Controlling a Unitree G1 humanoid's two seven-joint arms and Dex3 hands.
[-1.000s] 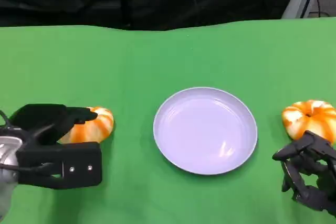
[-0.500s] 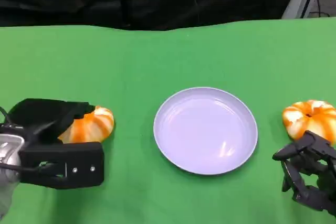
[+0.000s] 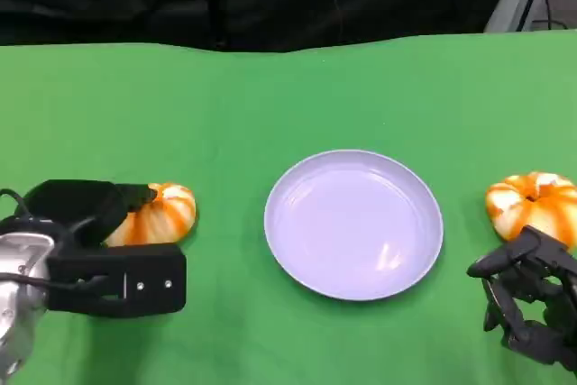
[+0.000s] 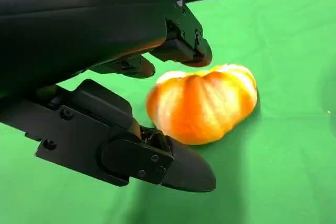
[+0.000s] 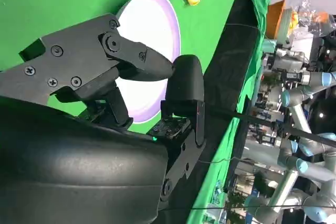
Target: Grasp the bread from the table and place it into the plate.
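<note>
Black fingers (image 5: 131, 59) beside pale plate (image 5: 155, 24)

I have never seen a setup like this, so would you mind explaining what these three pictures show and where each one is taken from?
This is a humanoid robot at a table covered in green cloth. The wide picture comes from a camera on its head or chest, looking down. There you see its left hand at the lower left and its right hand at the lower right, both black.

The other two pictures come from cameras at each wrist, looking along the hand.

On the table lie a pale round plate in the middle and two orange-and-white bread pieces. The left bread sits between the left hand's fingers, which reach around it; a firm grip cannot be confirmed. The right bread lies just beyond the right hand, whose fingers are curled in and hold nothing.
</note>
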